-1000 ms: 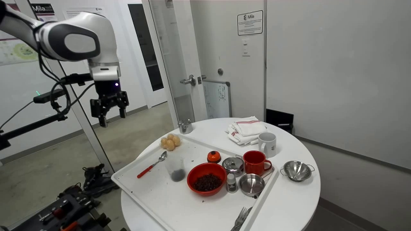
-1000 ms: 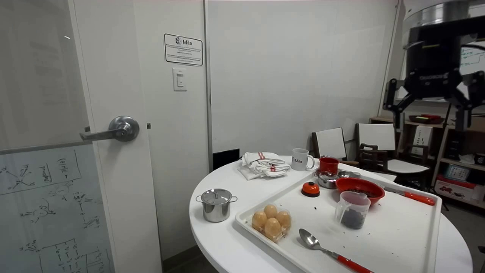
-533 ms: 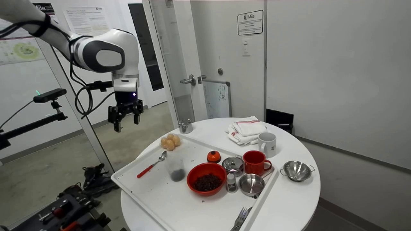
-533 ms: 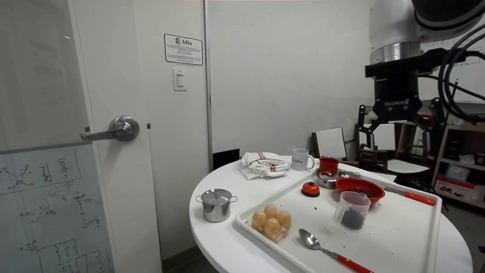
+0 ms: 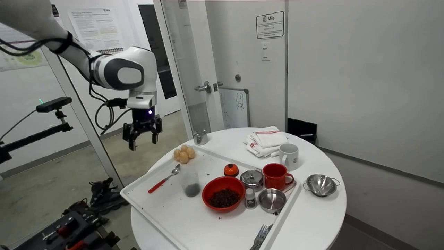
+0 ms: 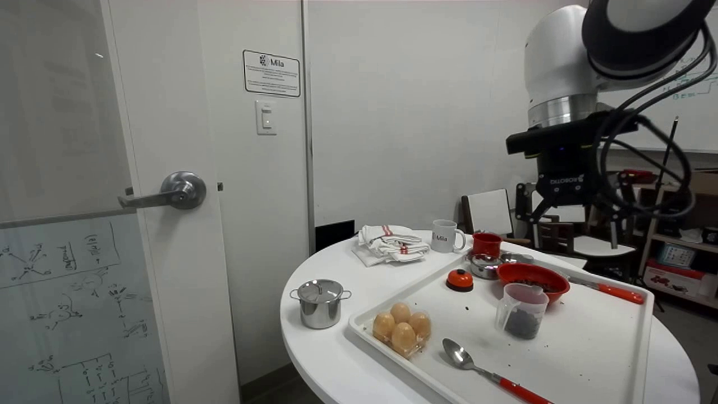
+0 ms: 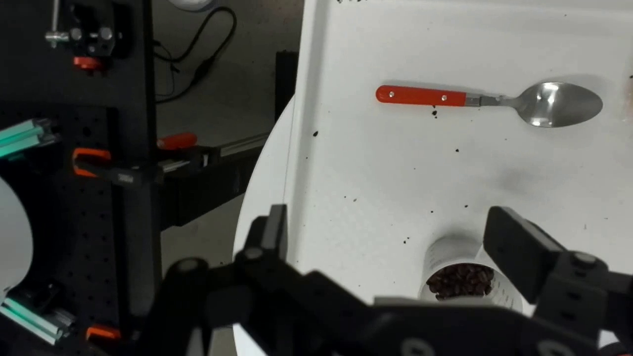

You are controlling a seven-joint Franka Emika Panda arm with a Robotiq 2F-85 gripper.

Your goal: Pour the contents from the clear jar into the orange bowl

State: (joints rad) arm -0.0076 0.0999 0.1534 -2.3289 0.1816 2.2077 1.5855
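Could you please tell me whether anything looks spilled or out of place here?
Yes: small dark bits lie scattered on the white tray, some close to the spoon. That looks like minor spillage, since similarly dark contents sit inside the clear jar and the orange bowl.

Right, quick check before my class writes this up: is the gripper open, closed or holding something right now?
Gripper: open, jaws spread apart, holding nothing.
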